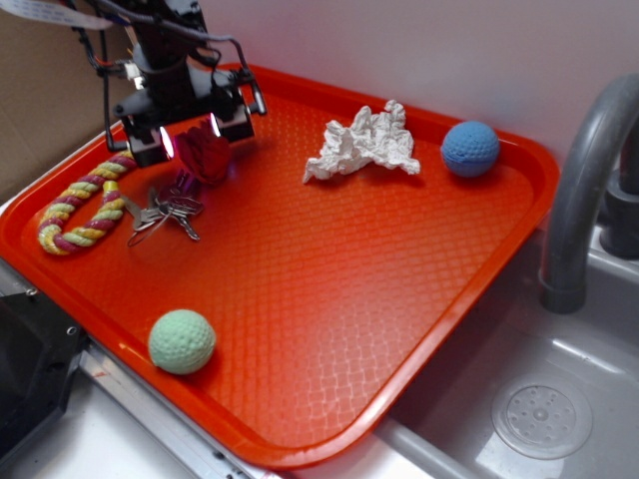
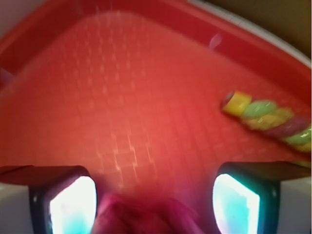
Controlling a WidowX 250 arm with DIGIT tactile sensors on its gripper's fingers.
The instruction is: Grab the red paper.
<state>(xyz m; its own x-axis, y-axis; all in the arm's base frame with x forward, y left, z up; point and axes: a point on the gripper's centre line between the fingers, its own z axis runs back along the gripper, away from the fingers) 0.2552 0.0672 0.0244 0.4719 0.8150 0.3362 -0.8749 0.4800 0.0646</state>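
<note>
The red paper [image 1: 204, 155] is a small dark crimson wad near the tray's far left corner. It lies between the two fingers of my gripper [image 1: 190, 135], which reaches down over it from above. In the wrist view the red paper [image 2: 146, 217] fills the bottom middle, blurred. It lies close to the left pad [image 2: 73, 207], and a strip of tray shows between it and the right pad [image 2: 236, 204]. The jaws stand wide apart, so the gripper is open around the wad.
Everything sits on an orange-red tray [image 1: 329, 299]. A bunch of keys [image 1: 165, 215] lies just in front of the wad, and a rope toy [image 1: 85, 205] to its left. A white paper wad [image 1: 364, 143] and a blue ball [image 1: 470, 149] lie at the back, a green ball [image 1: 182, 341] in front. A sink [image 1: 539, 409] is at the right.
</note>
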